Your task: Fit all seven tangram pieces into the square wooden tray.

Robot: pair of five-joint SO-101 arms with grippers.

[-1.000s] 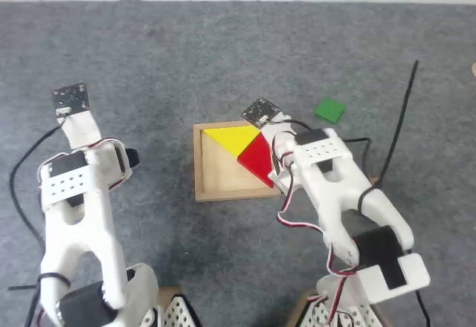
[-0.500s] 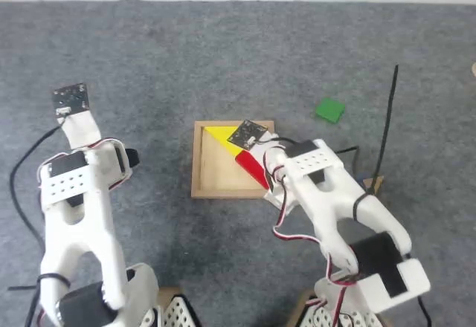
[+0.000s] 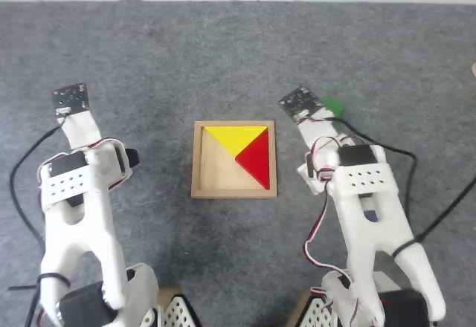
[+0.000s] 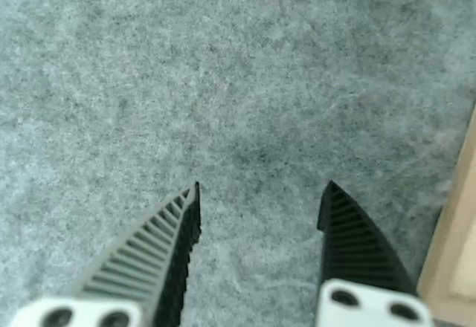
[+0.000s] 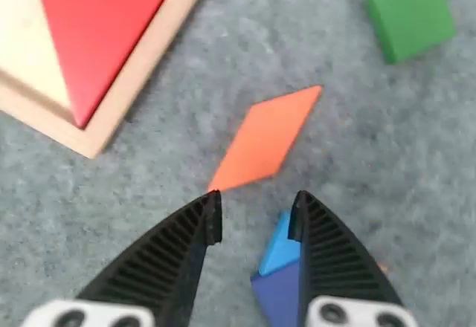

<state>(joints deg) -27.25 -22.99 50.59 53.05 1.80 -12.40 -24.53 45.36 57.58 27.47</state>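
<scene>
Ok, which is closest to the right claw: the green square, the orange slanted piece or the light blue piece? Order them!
1. Light blue piece, right by the right claw.
2. Orange parallelogram piece, just ahead of the claw.
3. Green square block, farthest, beyond the orange one.

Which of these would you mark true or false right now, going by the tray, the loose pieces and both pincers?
1. The yellow triangle and the red triangle lie inside the tray. True.
2. The green square sits in the tray. False: it lies on the carpet, outside the tray.
3. The right pincer is shut on the orange piece. False: it is open, and the orange piece lies flat on the carpet just ahead of its tips.
4. The left pincer is open over bare carpet. True.
</scene>
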